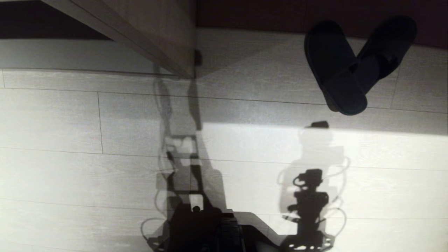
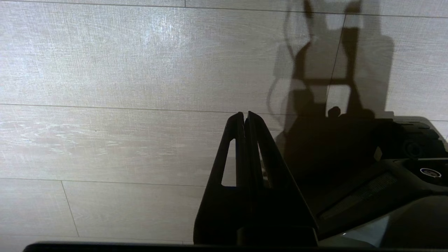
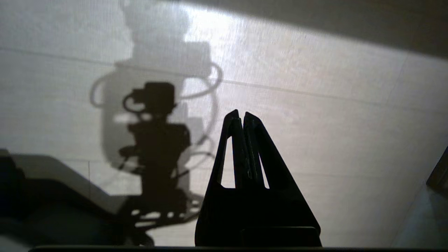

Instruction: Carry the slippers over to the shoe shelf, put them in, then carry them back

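Currently the left gripper (image 2: 245, 113) hangs clenched and empty over bare floor (image 2: 105, 70), with no task item near it. Further right, the right gripper (image 3: 241, 113) is likewise clenched on nothing, and the slippers (image 1: 350, 66) lie overlapped on the floor well ahead of it. Judged from this, either no pickup has begun or the return is complete; which applies cannot be told.

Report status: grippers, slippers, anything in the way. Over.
Left gripper shut, empty. Right gripper shut, empty. Slippers overlapping on floor, ahead right. Path looks unobstructed.
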